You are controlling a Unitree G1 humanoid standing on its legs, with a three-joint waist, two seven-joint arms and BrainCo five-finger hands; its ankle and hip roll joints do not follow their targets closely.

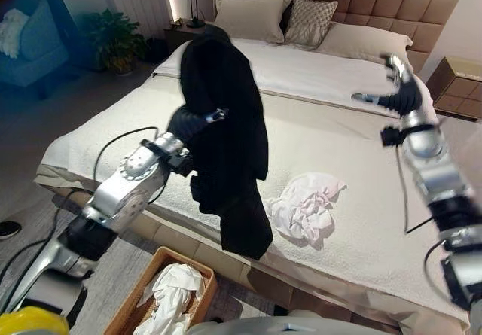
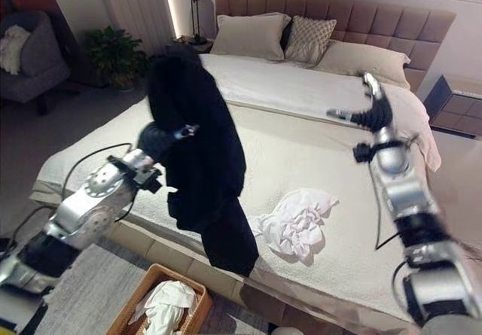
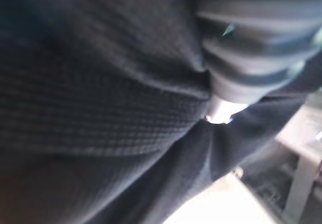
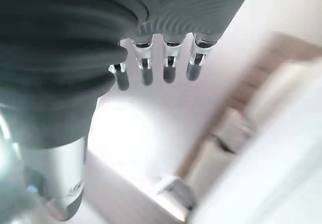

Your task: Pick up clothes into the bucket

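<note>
A long black garment (image 1: 226, 147) hangs in the air over the near edge of the bed, draped over my left hand (image 1: 192, 123), which is buried in the cloth; its lower end dangles to the right of the wicker basket (image 1: 206, 279). The left wrist view shows black cloth (image 3: 100, 108) pressed against the hand's cover. A crumpled white garment (image 1: 305, 203) lies on the bed (image 1: 339, 147) just right of the black one. My right hand (image 1: 395, 94) is raised over the bed's right side, open and holding nothing, its fingers (image 4: 168, 65) straight.
The basket on the floor by the bed's foot holds white clothes (image 1: 173, 290). Pillows (image 1: 248, 17) lie at the headboard. A nightstand (image 1: 456, 83) stands at the right, a plant (image 1: 117, 41) and an armchair (image 1: 26, 45) at the far left.
</note>
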